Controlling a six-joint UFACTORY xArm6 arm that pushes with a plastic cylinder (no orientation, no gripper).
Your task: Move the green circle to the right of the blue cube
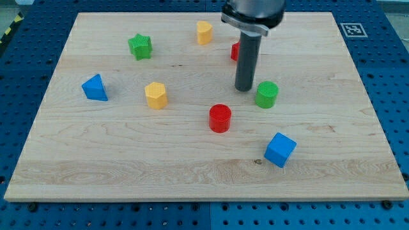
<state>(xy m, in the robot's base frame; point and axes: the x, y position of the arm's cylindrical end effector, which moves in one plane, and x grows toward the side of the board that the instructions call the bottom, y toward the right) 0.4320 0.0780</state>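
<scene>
The green circle (267, 94) stands right of the board's middle. My tip (243, 89) rests on the board just left of it, close to or touching its upper left side. The blue cube (280, 150) lies below the green circle, toward the view's bottom right. The rod rises from the tip to the view's top and hides most of the red star (236, 51) behind it.
A red circle (220, 118) sits below and left of my tip. A yellow block (156, 95), a blue triangle (95, 87), a green star (140, 46) and another yellow block (204, 31) lie to the left and top. The wooden board (358, 140) rests on a blue perforated table.
</scene>
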